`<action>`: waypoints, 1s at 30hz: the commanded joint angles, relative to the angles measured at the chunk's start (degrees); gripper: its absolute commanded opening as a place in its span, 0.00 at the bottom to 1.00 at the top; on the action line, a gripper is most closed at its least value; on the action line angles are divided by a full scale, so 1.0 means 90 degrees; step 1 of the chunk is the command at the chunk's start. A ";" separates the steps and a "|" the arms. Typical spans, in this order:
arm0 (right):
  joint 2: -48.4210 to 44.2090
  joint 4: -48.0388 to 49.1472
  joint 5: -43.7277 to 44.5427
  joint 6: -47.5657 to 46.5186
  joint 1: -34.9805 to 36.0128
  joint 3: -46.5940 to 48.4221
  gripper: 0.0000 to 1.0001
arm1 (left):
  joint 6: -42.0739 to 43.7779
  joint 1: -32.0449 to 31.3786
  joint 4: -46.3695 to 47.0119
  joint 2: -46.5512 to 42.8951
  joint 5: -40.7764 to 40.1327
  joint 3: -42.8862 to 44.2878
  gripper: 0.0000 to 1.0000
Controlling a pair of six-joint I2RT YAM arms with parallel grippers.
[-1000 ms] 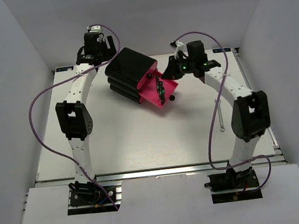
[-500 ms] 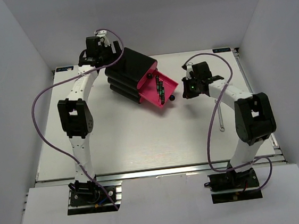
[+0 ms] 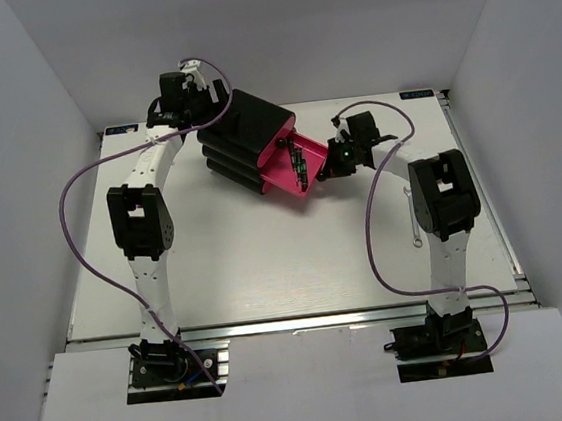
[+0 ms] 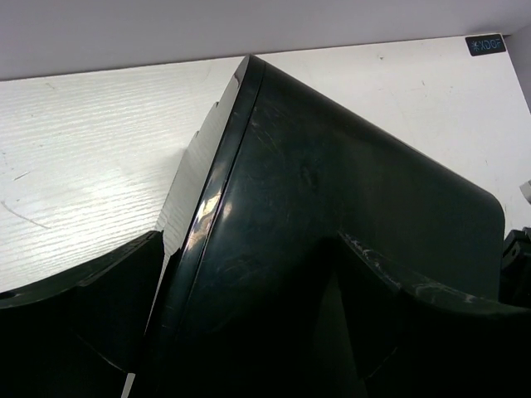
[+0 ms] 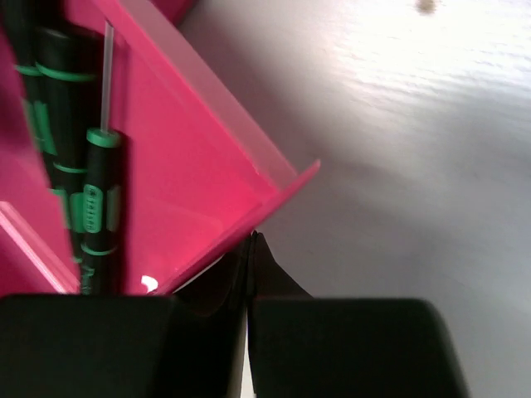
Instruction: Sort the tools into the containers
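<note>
The black casing (image 3: pixel 243 134) stands at the back middle, with its middle pink drawer (image 3: pixel 286 165) pulled out and dark thin screwdrivers (image 3: pixel 299 168) lying in it. In the right wrist view, black precision screwdrivers with green bands (image 5: pixel 99 207) lie in the drawer (image 5: pixel 191 166). My right gripper (image 3: pixel 325 173) is shut and empty, its tips (image 5: pixel 251 236) against the drawer's front wall. My left gripper (image 3: pixel 192 101) is at the casing's back corner, jaws wide apart astride the casing's edge (image 4: pixel 274 249). The silver wrench (image 3: pixel 415 219) lies on the table, right of centre.
The top and bottom drawers stay closed in the casing. White walls enclose the table (image 3: pixel 266 262) on the left, back and right. The right arm's purple cable (image 3: pixel 378 251) loops over the table near the wrench.
My right gripper has swung down to the drawer's front wall. The left gripper has shifted slightly along the casing's back.
</note>
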 commanded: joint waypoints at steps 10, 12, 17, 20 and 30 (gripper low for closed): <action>0.0553 0.1199 -0.1376 0.1968 0.0228 0.1494 0.00 | 0.0108 -0.0058 -0.0485 -0.0223 0.0338 -0.0458 0.91; 0.0759 0.1102 -0.1317 0.2017 0.0316 0.1914 0.00 | 0.0088 -0.0068 -0.0495 -0.0204 0.0377 -0.0458 0.91; 0.1326 0.1023 -0.1268 0.2163 0.0472 0.2296 0.00 | 0.0079 -0.0126 -0.0563 -0.0145 0.0387 -0.0429 0.91; 0.1512 0.1277 -0.1395 0.2261 0.0531 0.2433 0.00 | 0.0079 -0.0136 -0.0602 -0.0116 0.0338 -0.0419 0.91; 0.1376 0.1716 -0.1532 0.2359 0.0424 0.2074 0.00 | 0.0010 -0.0156 -0.0631 -0.0106 0.0202 -0.0370 0.91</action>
